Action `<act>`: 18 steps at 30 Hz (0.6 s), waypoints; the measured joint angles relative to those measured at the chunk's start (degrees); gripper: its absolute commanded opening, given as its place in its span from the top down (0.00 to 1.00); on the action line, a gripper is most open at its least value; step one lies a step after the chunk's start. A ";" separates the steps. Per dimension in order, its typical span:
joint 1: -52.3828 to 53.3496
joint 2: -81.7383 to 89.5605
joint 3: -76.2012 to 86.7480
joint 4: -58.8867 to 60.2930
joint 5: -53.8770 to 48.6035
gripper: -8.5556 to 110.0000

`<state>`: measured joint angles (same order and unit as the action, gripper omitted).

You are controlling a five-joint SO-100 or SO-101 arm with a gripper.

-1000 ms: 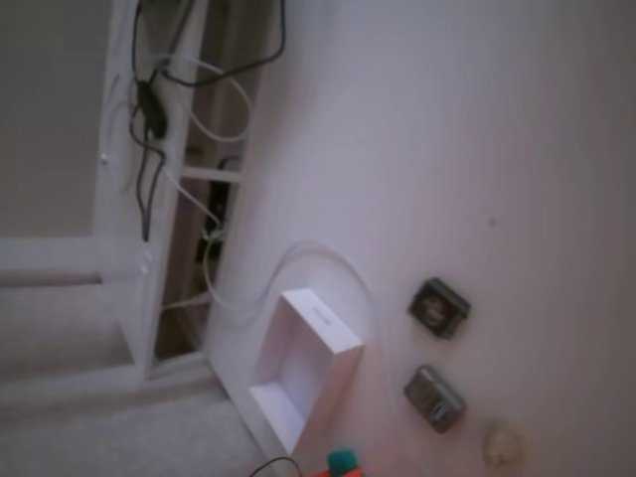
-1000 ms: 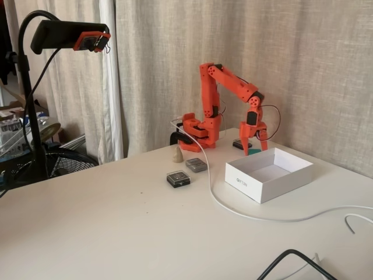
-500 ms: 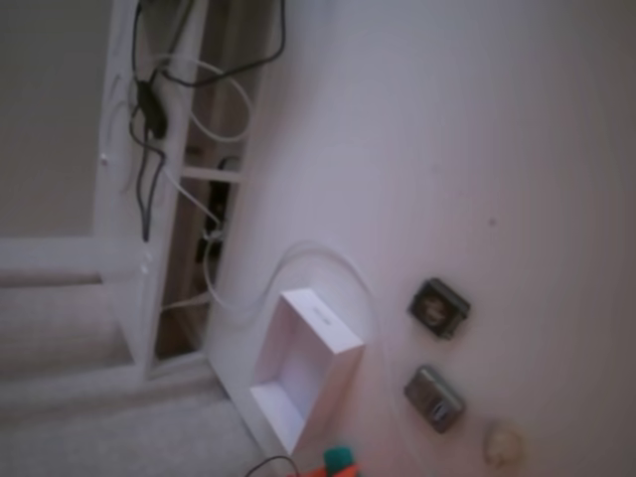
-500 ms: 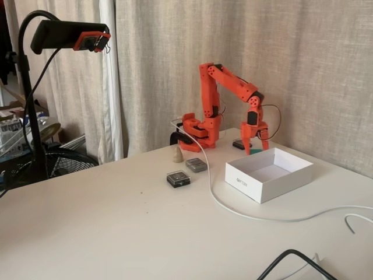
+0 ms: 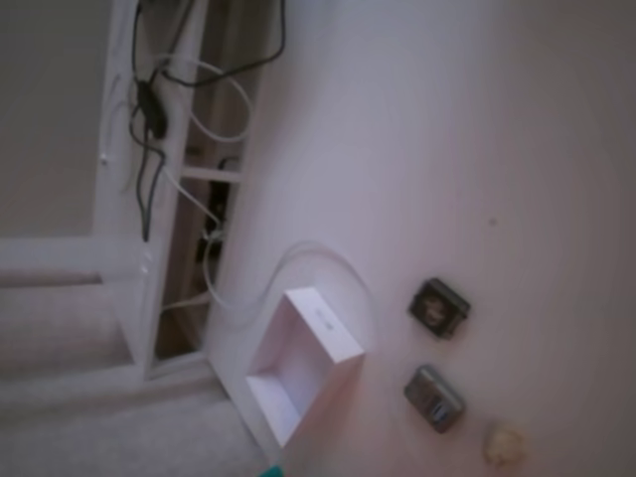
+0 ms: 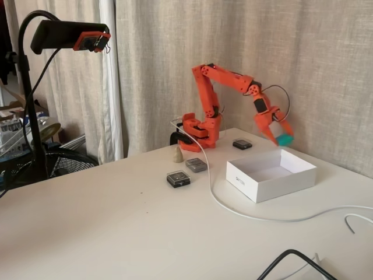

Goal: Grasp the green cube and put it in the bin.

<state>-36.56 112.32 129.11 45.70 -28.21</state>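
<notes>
Fixed views: the side one shows that I have lifted off the desk and swung out over the far side of the box.
Green cube: clamped between my jaws and held in the air, above and just beyond the far wall of the bin; in the other fixed view only a teal sliver shows at the bottom edge.
Jaws: closed on the cube; my gripper is tilted down and outward, slightly blurred.
Change: a second ago I was low at the bin's near-arm side with the cube close to the desk; now the arm is stretched higher and further toward the right of the side view.
Bin: white, its inside bare; it seems to have shifted a little on the desk since then.
Meaning: grasp and lift look done; what remains, I judge, is to bring the cube back over the opening and let go.
Risk: releasing here might drop it outside the far wall.
Bystanders: three small dark boxes and a cream lump, all but one well apart from me.
</notes>
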 measured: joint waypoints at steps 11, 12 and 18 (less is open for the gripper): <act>17.49 -0.09 -9.32 -0.26 -0.26 1.00; 19.86 -0.97 -9.32 -1.58 -0.44 1.00; 30.50 -8.70 -10.28 -6.33 -2.46 0.96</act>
<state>-6.06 103.62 118.83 39.38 -30.67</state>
